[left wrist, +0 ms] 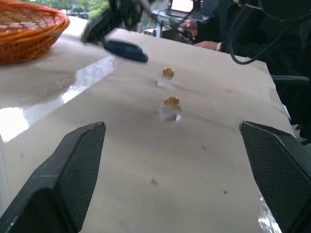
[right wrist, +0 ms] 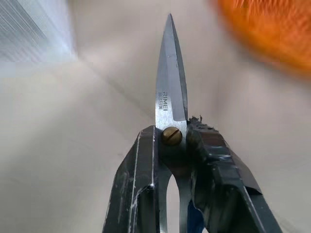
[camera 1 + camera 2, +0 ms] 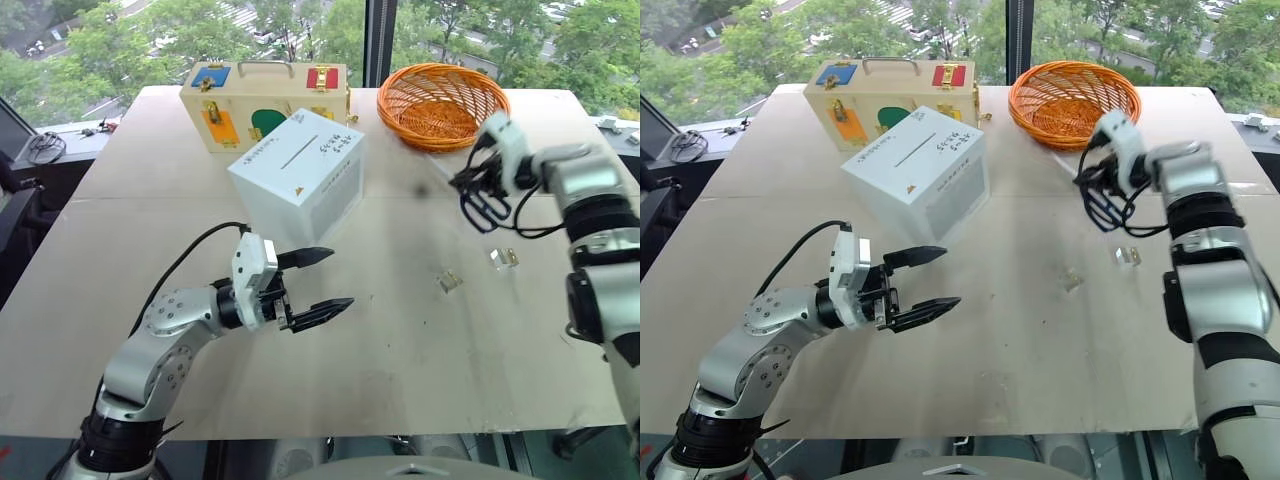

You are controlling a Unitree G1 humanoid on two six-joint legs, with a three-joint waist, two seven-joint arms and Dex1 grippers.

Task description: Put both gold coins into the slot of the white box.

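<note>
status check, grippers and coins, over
Left gripper open, empty. Right gripper shut on scissors, off the table. Both gold coins on clear blocks; white box slot unblocked.

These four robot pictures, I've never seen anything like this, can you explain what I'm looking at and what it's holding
It is a two-armed robot at a table. Two pictures come from cameras in its head, looking down; the other two from cameras on its wrists. On the table stand a white box with a slot, a wooden case and an orange basket. Two gold coins sit on small clear blocks. The left gripper is open and empty. The right gripper is shut on a pair of scissors, lifted above the table.
</note>
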